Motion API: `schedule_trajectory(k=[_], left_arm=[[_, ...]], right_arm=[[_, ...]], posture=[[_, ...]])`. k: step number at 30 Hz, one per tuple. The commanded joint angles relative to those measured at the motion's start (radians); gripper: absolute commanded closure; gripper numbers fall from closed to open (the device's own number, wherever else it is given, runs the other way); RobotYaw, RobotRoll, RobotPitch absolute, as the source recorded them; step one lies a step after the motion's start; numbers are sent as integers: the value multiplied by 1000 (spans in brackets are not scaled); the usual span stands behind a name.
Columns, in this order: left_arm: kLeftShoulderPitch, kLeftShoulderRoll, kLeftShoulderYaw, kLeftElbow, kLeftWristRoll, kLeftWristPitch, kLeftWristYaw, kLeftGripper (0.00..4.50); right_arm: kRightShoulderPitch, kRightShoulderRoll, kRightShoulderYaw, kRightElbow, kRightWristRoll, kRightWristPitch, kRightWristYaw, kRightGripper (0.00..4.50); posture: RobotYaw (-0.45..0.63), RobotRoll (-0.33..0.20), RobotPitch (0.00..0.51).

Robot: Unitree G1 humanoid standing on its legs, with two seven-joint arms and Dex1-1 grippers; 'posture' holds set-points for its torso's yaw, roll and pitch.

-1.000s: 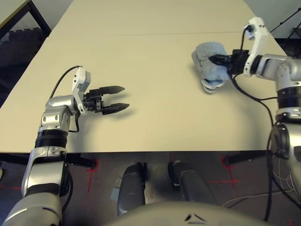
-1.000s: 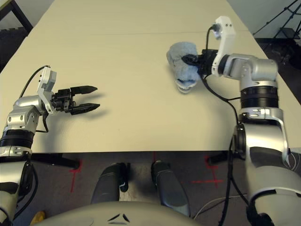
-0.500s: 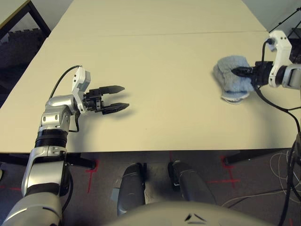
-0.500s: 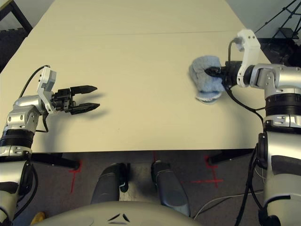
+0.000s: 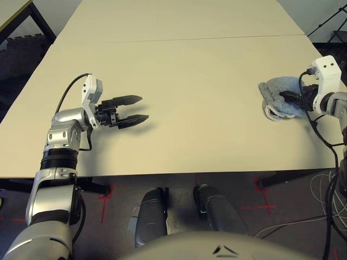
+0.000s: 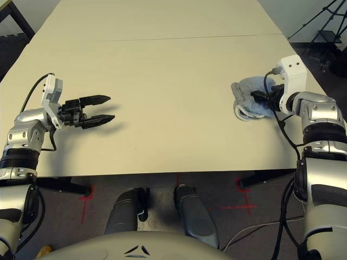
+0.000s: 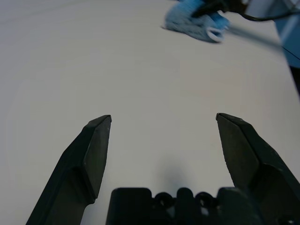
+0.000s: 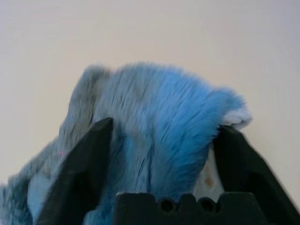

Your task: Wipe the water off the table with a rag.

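Note:
The light blue-grey rag (image 5: 274, 97) lies crumpled on the pale beige table (image 5: 190, 70), close to its right edge. My right gripper (image 5: 284, 97) is at the rag. In the right wrist view its fingers (image 8: 89, 159) stand wide apart, open, with the rag (image 8: 154, 108) bunched between them. A few small amber spots show on the cloth. My left gripper (image 5: 142, 107) hovers low over the left part of the table, open and empty, far from the rag (image 7: 194, 21). The water is out of view on the tabletop.
A thin seam (image 5: 190, 39) crosses the table at the far side. A smaller table with a black frame (image 5: 13, 13) stands at the far left. A tripod (image 5: 331, 21) stands beyond the right edge. Cables hang by my right arm.
My right gripper has carried the rag, held up off the table, right and nearer the front and lowered it by the table's right edge, and the rag now lies flatter. The left arm has stayed put.

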Motion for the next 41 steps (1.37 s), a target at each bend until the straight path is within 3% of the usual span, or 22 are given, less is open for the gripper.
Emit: schedule_trajectory(k=[1,3,9,13,19,32,41], left_arm=[[33,-37,68,-62,-26,-23,130,0],[53,-57,92,-101,-27,-37,193,0],[106,-140,186,-148,57,-177,579,0],[122,-150,225,-121,120,-244,784,0],[100,-135,250,-25,186,-320,970,0],[41,-95,245,115,184,-358,1023,0],[27,-85,236,142,185,-376,1004,0]], right_arm=[[26,2,-88,-23,52,-114,-29,28],[40,7,-122,-25,70,-153,-45,28],[108,66,-223,-58,150,-342,-22,28],[141,115,-244,-91,180,-410,-23,28],[167,150,-264,-83,208,-475,-36,28],[256,184,-278,-131,240,-503,-61,28],[232,190,-269,-127,239,-503,-74,28]], posture=[[-213,0,144],[-208,0,145],[-177,0,152],[-155,0,156],[-148,0,167],[-157,0,192],[-153,0,192]])
